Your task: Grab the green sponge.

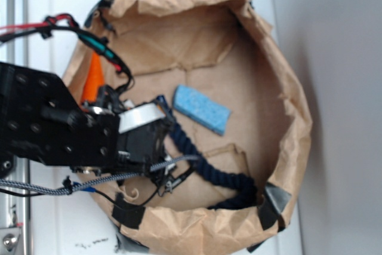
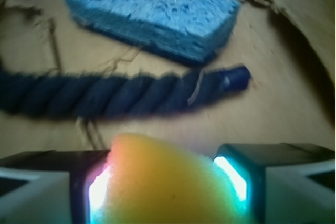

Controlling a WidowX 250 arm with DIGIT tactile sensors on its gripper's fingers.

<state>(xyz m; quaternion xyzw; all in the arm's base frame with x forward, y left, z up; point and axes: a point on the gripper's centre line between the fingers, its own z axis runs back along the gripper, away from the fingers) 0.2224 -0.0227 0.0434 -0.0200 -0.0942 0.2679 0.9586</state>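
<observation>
In the wrist view my gripper (image 2: pixel 167 182) is shut on a soft sponge (image 2: pixel 157 179) that looks yellow-orange under the fingers' lights; I take it for the green sponge. It fills the gap between the two glowing pads (image 2: pixel 231 177). In the exterior view the black arm (image 1: pixel 65 126) reaches in from the left and covers the fingers and the held sponge.
A blue sponge (image 1: pixel 201 108) (image 2: pixel 152 14) lies on the brown paper ahead of the gripper. A dark blue rope (image 1: pixel 209 168) (image 2: pixel 115 95) runs between them. An orange object (image 1: pixel 92 79) stands behind the arm. The crumpled paper bag wall (image 1: pixel 298 117) rings everything.
</observation>
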